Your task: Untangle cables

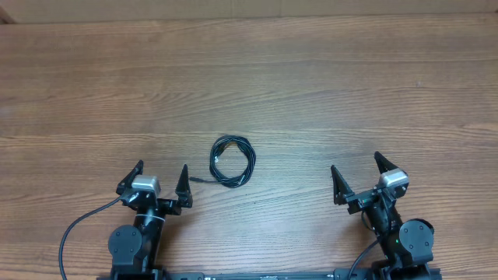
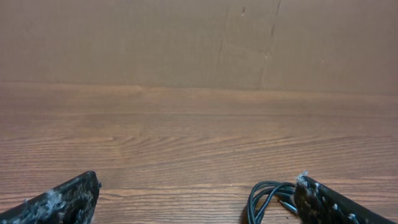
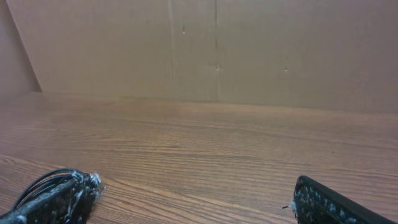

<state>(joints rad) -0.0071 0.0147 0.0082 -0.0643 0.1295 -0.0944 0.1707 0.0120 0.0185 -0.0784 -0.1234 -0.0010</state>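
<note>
The cables [image 1: 231, 161] lie as one small black coiled bundle on the wooden table, between the two arms and a little ahead of them. A plug end sticks out at its lower left. My left gripper [image 1: 162, 177] is open and empty, just left of the bundle; the coil shows in the left wrist view [image 2: 268, 198] beside the right finger. My right gripper [image 1: 356, 174] is open and empty, well to the right of the bundle. In the right wrist view a bit of the coil [image 3: 45, 181] peeks out behind the left finger.
The wooden table [image 1: 311, 85] stretches bare ahead of both arms. A brown cardboard wall [image 3: 249, 50] stands along its far edge. Thick black robot cables [image 1: 78, 229] trail from the arm bases at the near edge.
</note>
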